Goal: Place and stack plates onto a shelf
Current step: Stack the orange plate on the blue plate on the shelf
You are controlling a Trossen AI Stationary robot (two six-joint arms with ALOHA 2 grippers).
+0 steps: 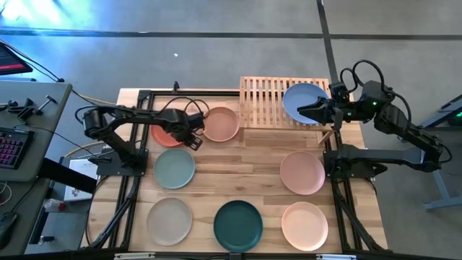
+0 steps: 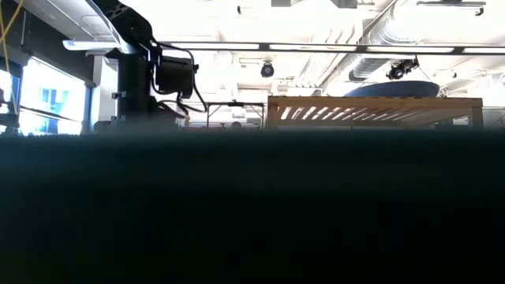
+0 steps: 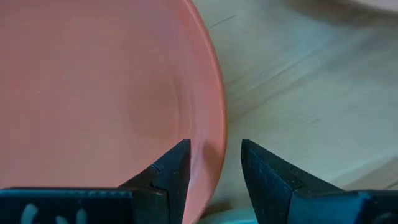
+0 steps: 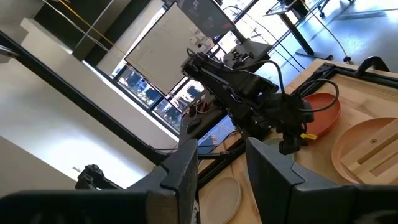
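Bamboo slats of the shelf (image 1: 283, 102) sit at the far edge of the desk (image 1: 245, 184) in the high view, and the blue plate (image 1: 303, 102) lies over the shelf's right part with the right hand (image 1: 316, 110) at its near-right rim; whether those fingers pinch the rim cannot be told from above. Also there, the left hand (image 1: 191, 138) hovers at the edge of the red-orange plate (image 1: 164, 133), with the peach plate (image 1: 220, 124) just beside it, the sage green plate (image 1: 174, 168) nearer, and the beige (image 1: 170, 219), dark teal (image 1: 237, 225), pale cream-pink (image 1: 304, 225) and pink (image 1: 302, 172) plates spread over the rest of the desk. The low view, mostly blocked by something dark close to the lens, shows the blue plate resting on top of the shelf's frame. In the left wrist view the left hand's fingers (image 3: 171, 171) are spread, straddling the red-orange plate's rim, one over the plate's inside and one outside it, not yet closed. The right wrist view looks up and across at the other arm; its own fingers appear parted with nothing visible between them. The step in hand seems to be the first plate just delivered while the left hand readies a grasp; next it likely must close on the rim, lift and carry toward the shelf.
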